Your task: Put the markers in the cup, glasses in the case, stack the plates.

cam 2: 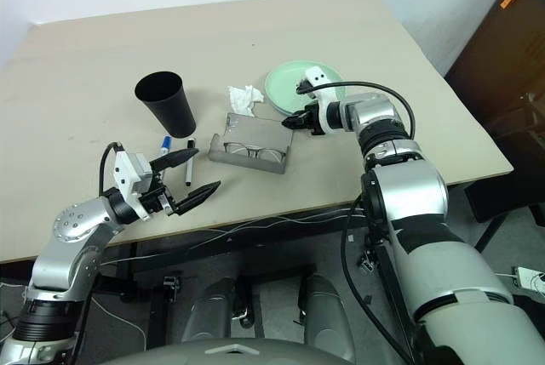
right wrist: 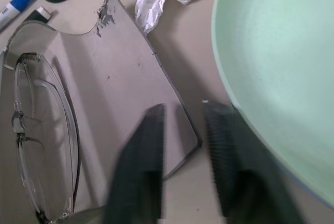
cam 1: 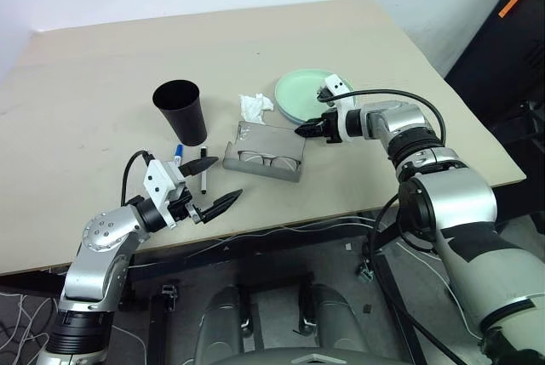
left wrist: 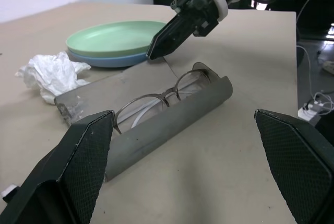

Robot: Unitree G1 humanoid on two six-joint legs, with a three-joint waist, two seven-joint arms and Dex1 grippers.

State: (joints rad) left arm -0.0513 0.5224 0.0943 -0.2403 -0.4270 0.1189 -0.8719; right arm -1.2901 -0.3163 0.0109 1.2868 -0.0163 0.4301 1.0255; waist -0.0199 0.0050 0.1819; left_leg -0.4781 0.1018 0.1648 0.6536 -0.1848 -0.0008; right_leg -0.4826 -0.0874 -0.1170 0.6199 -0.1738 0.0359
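Left eye view gives you the clearest tally of the job. The plates [cam 1: 308,97] are already stacked at the far right of the bench [cam 1: 102,67], the mint one on top of the light blue one, so you can count that part done. The glasses [cam 1: 271,161] lie inside the case [cam 1: 266,152], which sits open between the cup [cam 1: 180,111] and the plates, its lid laid back flat; whether you still need to shut it is your call, but the glasses are in.

What remains are the markers [cam 1: 189,163]. Both lie on the bench just in front of the cup, the blue-capped one nearest its base and the black-capped one beside it, and the cup stands upright with nothing visible inside.

Your right claw [cam 1: 304,130] hovers at the far corner of the case lid, next to the plate stack, with its fingers a little apart and nothing between them. Your left claw [cam 1: 215,183] hangs near the front edge of the bench, just on your side of the markers, spread wide and empty. A crumpled tissue [cam 1: 255,106] rests between the case and the plates.

By my reckoning you are about two thirds through, and the left claw is best placed to take the markers next.
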